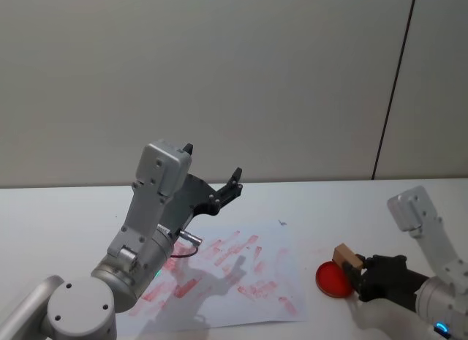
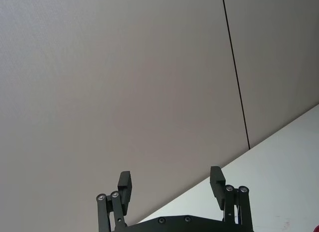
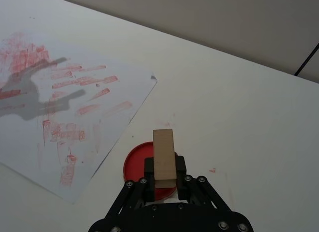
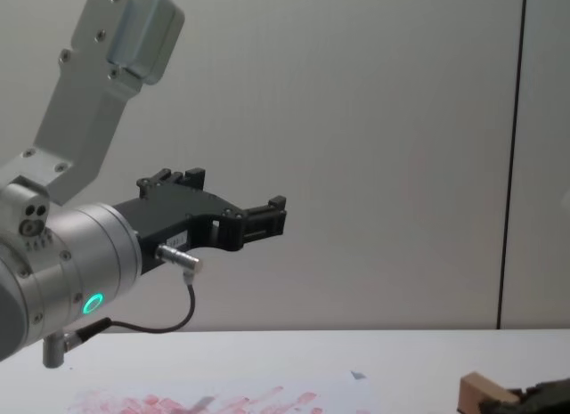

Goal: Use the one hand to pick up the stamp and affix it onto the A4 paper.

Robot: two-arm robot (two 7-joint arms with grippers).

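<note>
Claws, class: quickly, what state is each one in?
Left claw: open, empty, raised above the table.
Right claw: shut on the stamp, over the red ink pad.

The right hand (image 3: pixel 162 176) has the wooden stamp (image 3: pixel 164 156) clamped between its black fingers, right over a round red ink pad (image 3: pixel 137 166) on the white counter (image 3: pixel 239 112). The A4 paper (image 3: pixel 65 102), smeared with red stamp marks, lies just beside the pad.

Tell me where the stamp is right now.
The stamp is gripped in the right hand above the red ink pad, just right of the A4 paper.
</note>
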